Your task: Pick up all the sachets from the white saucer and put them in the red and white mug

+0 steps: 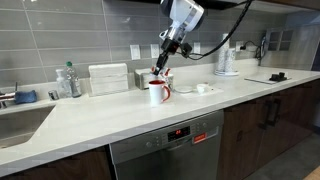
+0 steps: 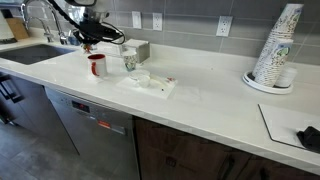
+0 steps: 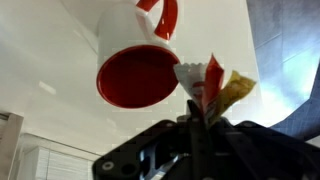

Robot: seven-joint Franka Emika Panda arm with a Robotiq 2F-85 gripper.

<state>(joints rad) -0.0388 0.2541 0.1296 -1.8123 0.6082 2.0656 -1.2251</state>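
The red and white mug (image 1: 157,93) stands on the pale counter and shows in both exterior views (image 2: 97,66). In the wrist view its red inside (image 3: 136,75) lies just left of my fingertips. My gripper (image 1: 161,68) hangs right above the mug and is shut on sachets (image 3: 212,84): a red-and-white packet and a yellow one stick out past the fingers. It also shows in an exterior view (image 2: 90,43). The white saucer (image 1: 187,90) lies just beside the mug; I cannot tell whether any sachets lie on it.
A white box (image 1: 108,78), a soap bottle (image 1: 68,80) and a sink (image 1: 22,118) stand on one side of the mug. A small white dish (image 1: 205,88) stands beyond the saucer. A stack of paper cups (image 2: 277,50) sits far along the counter.
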